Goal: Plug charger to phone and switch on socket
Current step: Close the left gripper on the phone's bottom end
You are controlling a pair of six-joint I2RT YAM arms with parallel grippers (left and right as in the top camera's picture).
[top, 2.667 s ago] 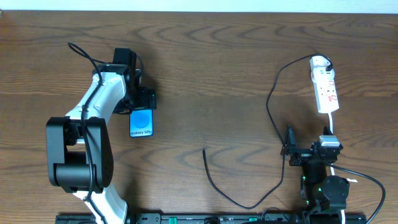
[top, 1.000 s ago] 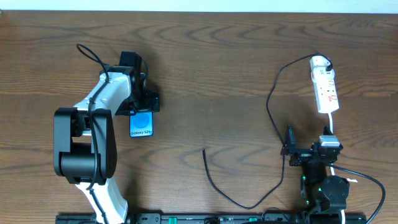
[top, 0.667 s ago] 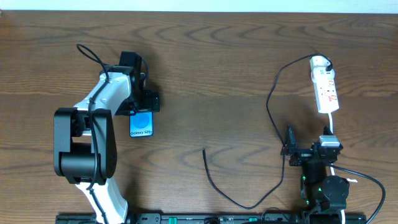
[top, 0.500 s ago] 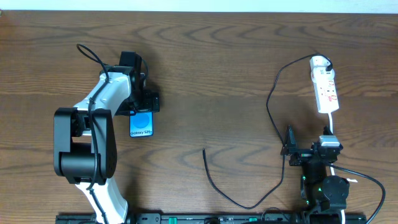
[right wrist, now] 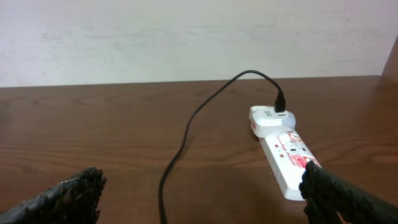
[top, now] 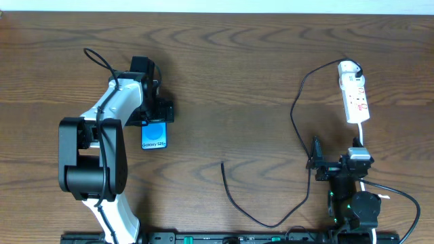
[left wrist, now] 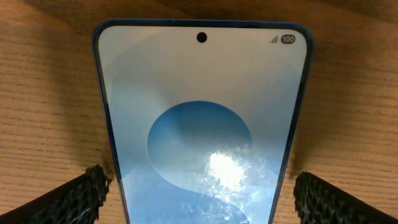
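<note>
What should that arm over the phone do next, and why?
Probably close the left hand on the phone: its fingers flank the phone's long edges with a slight gap showing, and the charger tip lies loose on the table, unplugged.

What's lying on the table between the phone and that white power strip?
In the overhead view, it is mostly bare wooden table. Only the charger cable crosses that stretch, close to the power strip and well away from the phone.

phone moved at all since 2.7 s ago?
No. In the overhead view the phone lies at the same spot and angle, judged against the free end of the charger.
</note>
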